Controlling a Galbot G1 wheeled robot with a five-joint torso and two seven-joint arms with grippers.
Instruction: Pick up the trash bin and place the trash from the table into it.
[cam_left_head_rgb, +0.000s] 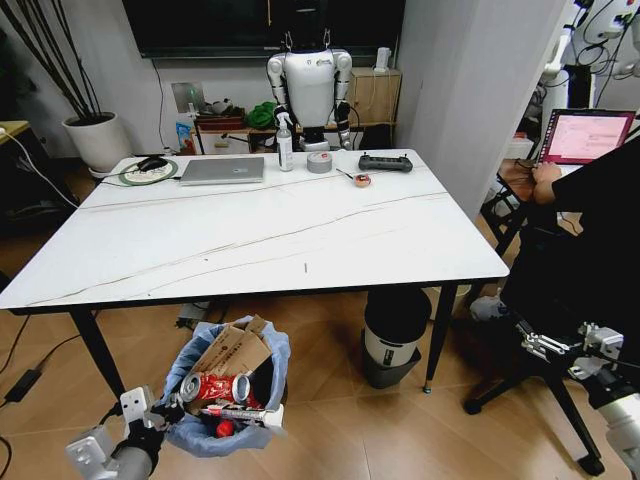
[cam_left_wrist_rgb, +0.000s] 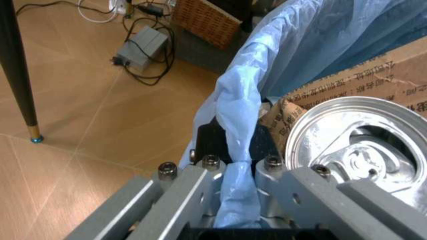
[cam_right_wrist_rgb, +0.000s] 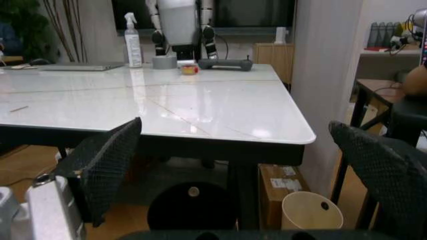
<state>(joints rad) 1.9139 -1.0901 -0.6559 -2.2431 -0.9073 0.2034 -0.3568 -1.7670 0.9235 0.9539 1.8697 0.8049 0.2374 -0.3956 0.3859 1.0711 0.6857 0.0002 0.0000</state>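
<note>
Under the near edge of the white table, the left gripper pinches the bagged rim of the trash bin, light but crammed with trash and slippery, while the right gripper hangs wide open, empty.

The right gripper, its two black textured fingers spread wide, faces the glossy white table, whose far edge carries a spray bottle, grey tape roll and laptop.
</note>
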